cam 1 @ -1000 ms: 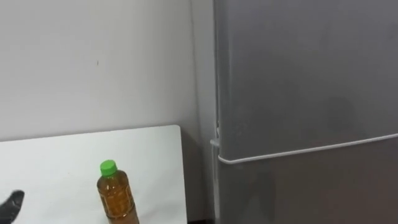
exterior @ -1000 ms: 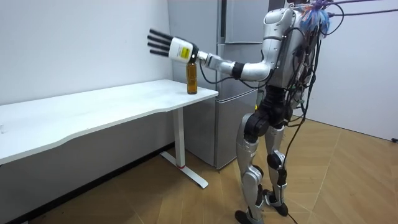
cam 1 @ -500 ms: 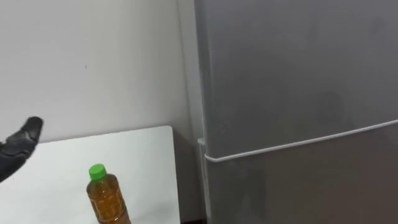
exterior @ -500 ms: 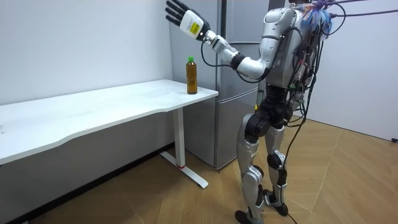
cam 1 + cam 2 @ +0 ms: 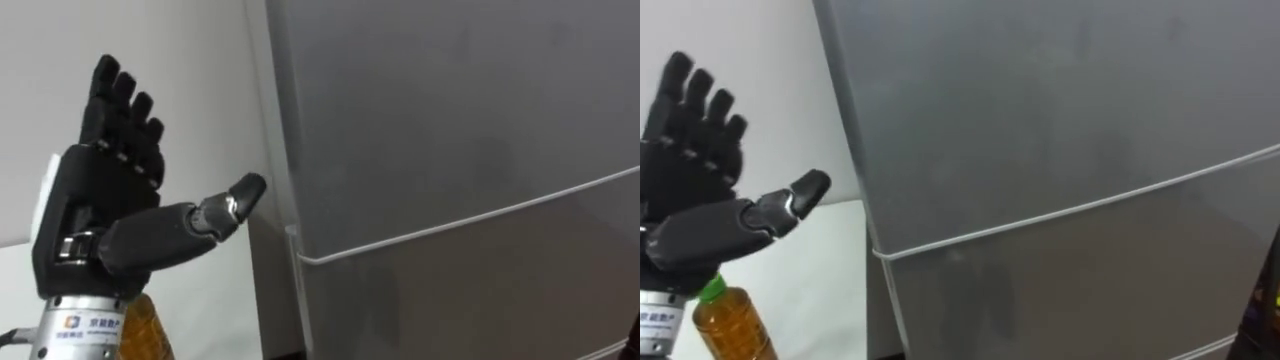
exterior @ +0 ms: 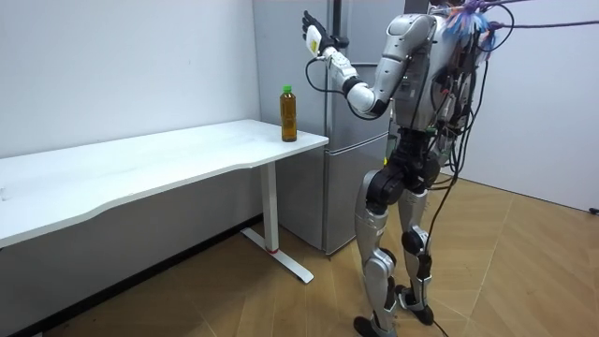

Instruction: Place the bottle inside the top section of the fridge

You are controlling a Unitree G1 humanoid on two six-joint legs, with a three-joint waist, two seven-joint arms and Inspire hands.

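Position: the robot stands upright on the wooden floor (image 6: 234, 290), facing the fridge (image 5: 450, 130), at the end of the white table (image 6: 168, 154).

Fridge: three grey doors, all closed. A thin pale seam (image 5: 450, 222) runs between the upper door (image 5: 430, 90) and the middle door (image 5: 480, 295).

Left hand (image 5: 95, 215): held up with the arm bent, level with the upper door and just beside that door's left edge. In the eye views the palm faces the camera. The fingers (image 5: 120, 110) are straight, spread a little and pointing upward. The thumb (image 5: 225, 205) is stretched out sideways toward the fridge. The hand holds nothing. The thumb tip appears to stop just short of the door edge, but contact cannot be confirmed from these angles.

Bottle (image 5: 730, 325): amber liquid with a green cap (image 5: 710, 290). It stands upright on the table, near the corner closest to the fridge, in front of the white wall (image 6: 122, 65). In the eye views it sits below the left hand, with the wrist covering part of it. In the room view the bottle (image 6: 289, 114) is clearly apart from the hand (image 6: 312, 36), which is higher and closer to the fridge.
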